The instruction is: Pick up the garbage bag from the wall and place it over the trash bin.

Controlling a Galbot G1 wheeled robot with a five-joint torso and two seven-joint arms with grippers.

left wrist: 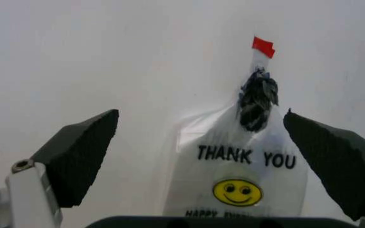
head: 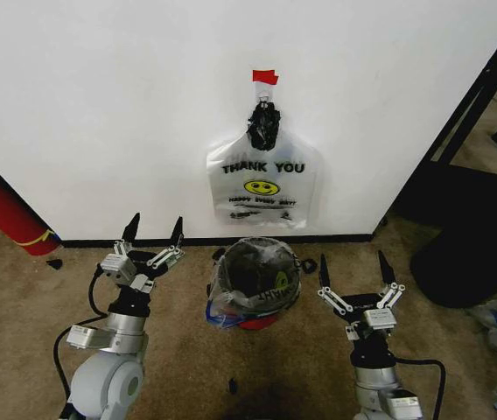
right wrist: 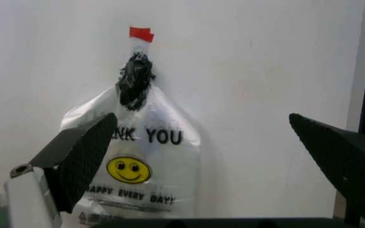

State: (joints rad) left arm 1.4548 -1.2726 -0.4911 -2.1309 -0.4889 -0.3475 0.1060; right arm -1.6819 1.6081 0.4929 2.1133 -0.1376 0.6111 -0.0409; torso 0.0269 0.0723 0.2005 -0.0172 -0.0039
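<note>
A: Garbage bag — thin, see-through whitish plastic, black "THANK YOU" print, yellow smiley. It hangs flat against the plain white wall, its neck bunched under a dark wad of black tape, topped by a small red tape tab. Lower edge sits just above the black baseboard strip.

B: Noted. Below it?

A: The small round black trash bin with a red bottom stands on the tan carpet, near the wall, directly beneath the hanging bag. A printed plastic liner is draped over its rim.

B: Grippers?

A: Left gripper is raised off the floor to the left of the bin, fingers spread wide, nothing between them. Right gripper is to the right of the bin, fingers likewise spread wide and empty. Both are well apart from the bag; neither touches the bin.

B: Wrist cameras?

A: Left wrist view frames the bag between its dark fingertips. Right wrist view has the bag partly behind one dark pad.

B: Surroundings?

A: Red cylinder leans at the far left; a bulky black sack sits at the right.
</note>
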